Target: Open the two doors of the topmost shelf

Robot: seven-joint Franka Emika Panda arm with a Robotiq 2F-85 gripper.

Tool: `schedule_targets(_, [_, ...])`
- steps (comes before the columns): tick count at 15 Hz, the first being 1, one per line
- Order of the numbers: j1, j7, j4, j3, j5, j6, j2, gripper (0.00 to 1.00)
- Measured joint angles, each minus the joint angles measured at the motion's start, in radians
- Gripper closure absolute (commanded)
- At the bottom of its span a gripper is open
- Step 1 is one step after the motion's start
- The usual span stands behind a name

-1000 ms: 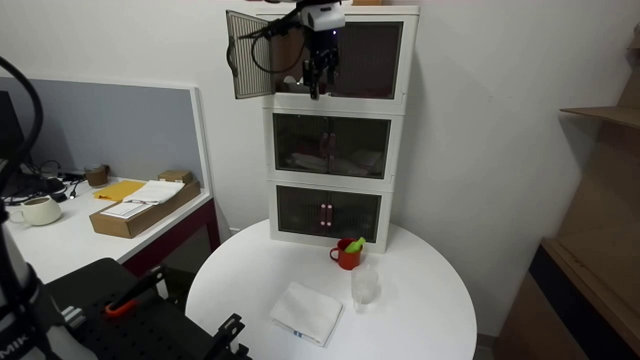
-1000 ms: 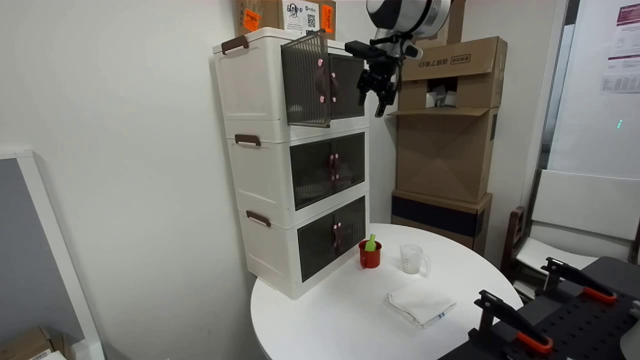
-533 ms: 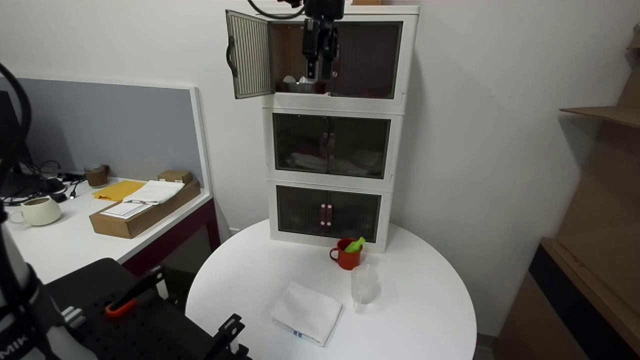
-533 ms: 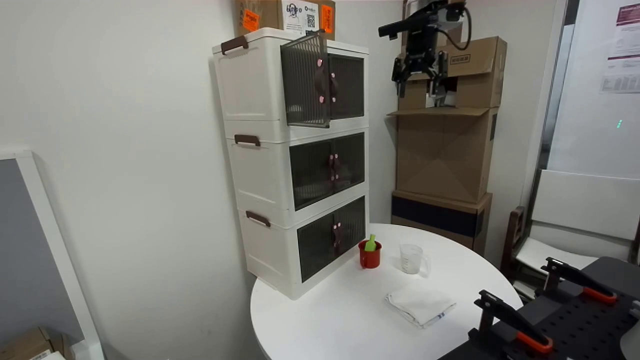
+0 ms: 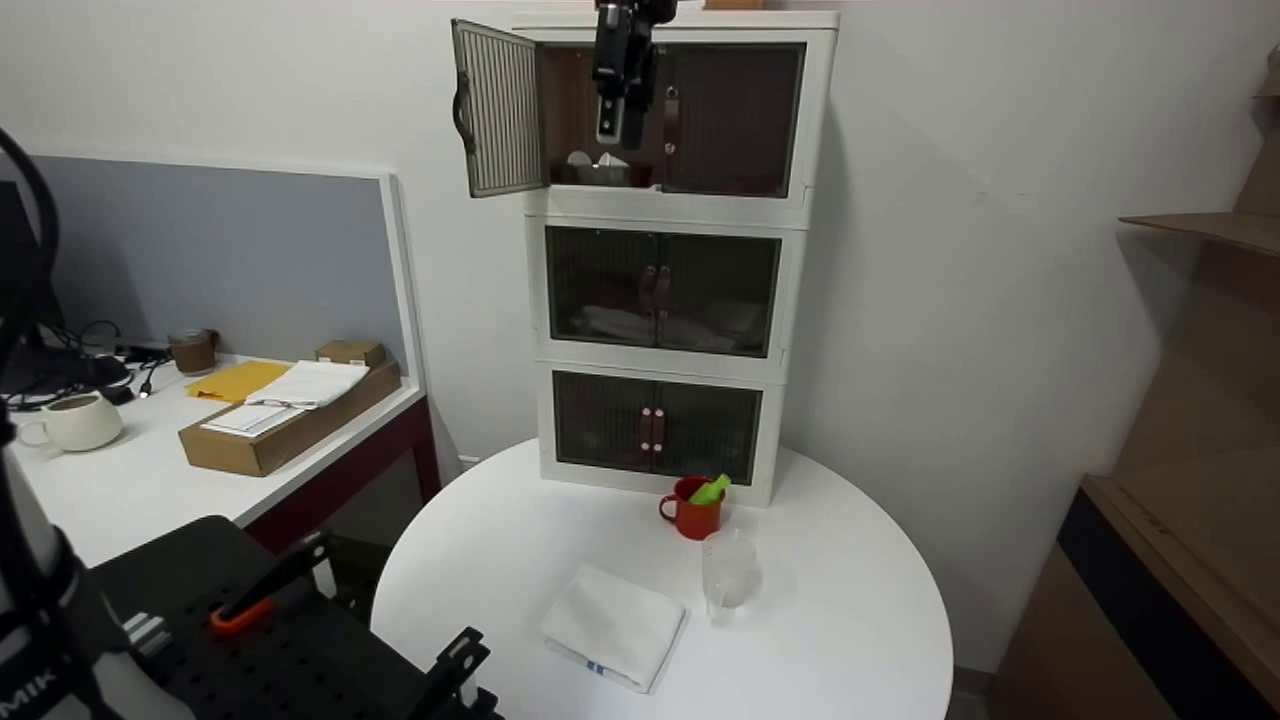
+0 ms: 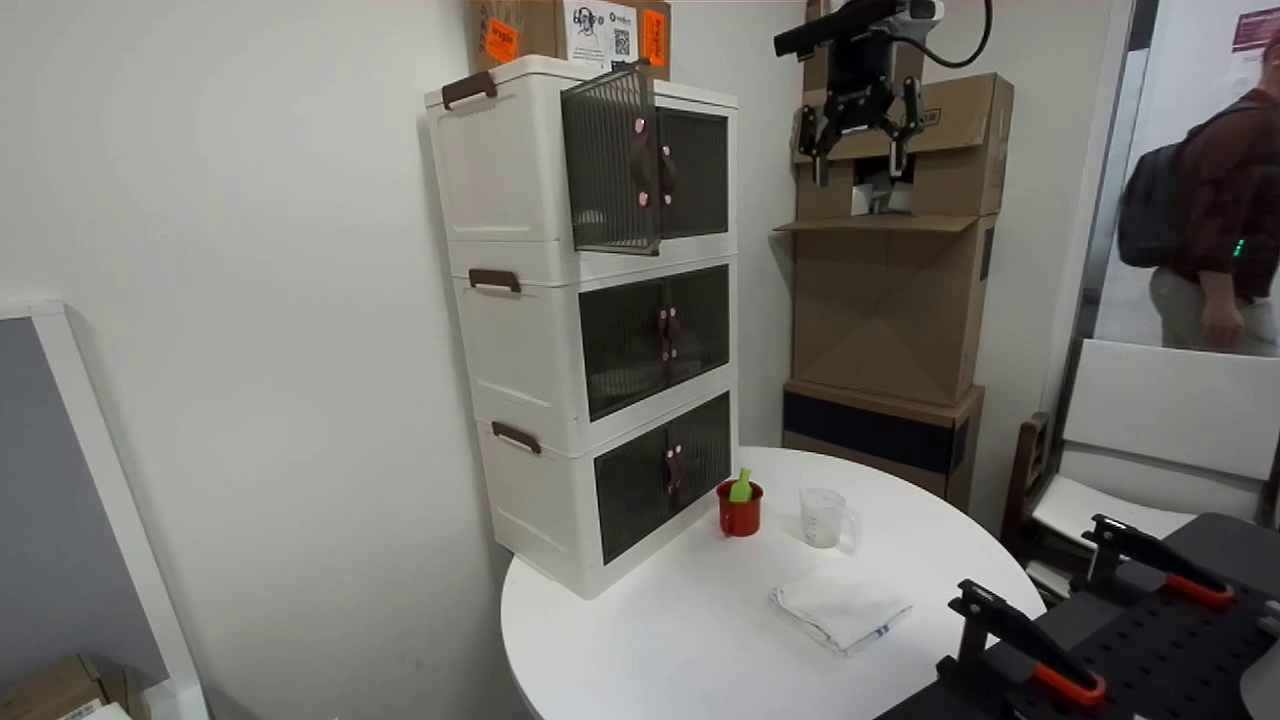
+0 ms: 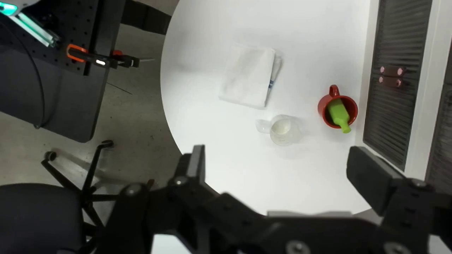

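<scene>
At the top shelf [image 5: 700,208], one door [image 5: 505,115] stands open, the other door [image 5: 740,120] closed; the gripper [image 6: 858,176] hangs apart, jaws wide, empty.

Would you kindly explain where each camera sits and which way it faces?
In an exterior view, the camera stands before the white cabinet, facing its front; the gripper shows at top, a lettered robot part lower left.
In an exterior view, the camera stands off the cabinet's corner, facing its side and front, cardboard boxes beyond; the gripper shows at top.
Wrist view: wrist-mounted behind the fingers, which show at the bottom, looking down on the round table.
Both exterior views share the open door of the topmost shelf.
</scene>
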Motion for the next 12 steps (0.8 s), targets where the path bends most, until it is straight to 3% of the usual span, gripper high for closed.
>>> schedule_targets(5, [0.052,-0.181,0.002,0.031,0.003,-0.04,0.023,0.0])
schedule_targets(12, [0.099,-0.454,0.105,0.062,-0.017,-0.271,0.024,0.0])
